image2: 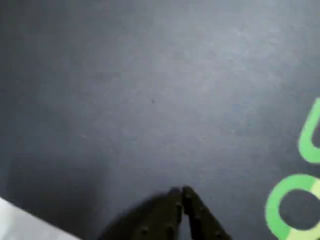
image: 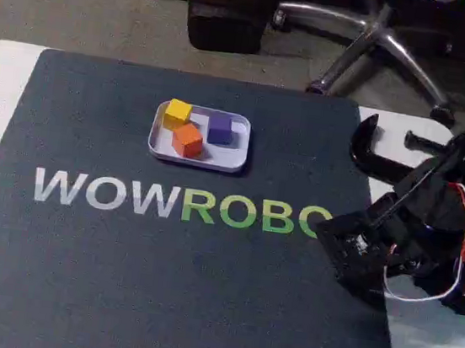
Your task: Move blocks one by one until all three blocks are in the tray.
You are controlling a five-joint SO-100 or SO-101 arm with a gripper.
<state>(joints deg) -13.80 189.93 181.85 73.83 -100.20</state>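
The white tray sits on the dark mat, left of centre toward the back in the fixed view. Inside it lie all three blocks: the yellow one at the back left, the orange one in front, the dark purple one to the right. They rest close together. My arm is folded low at the right edge of the mat, well away from the tray. In the wrist view my gripper hangs close over bare mat, its two black fingertips touching, shut with nothing held.
The dark mat carries large white and green lettering; green letters show at the wrist view's right edge. A black clamp sits on the white table by the arm. An office chair base stands on the floor behind.
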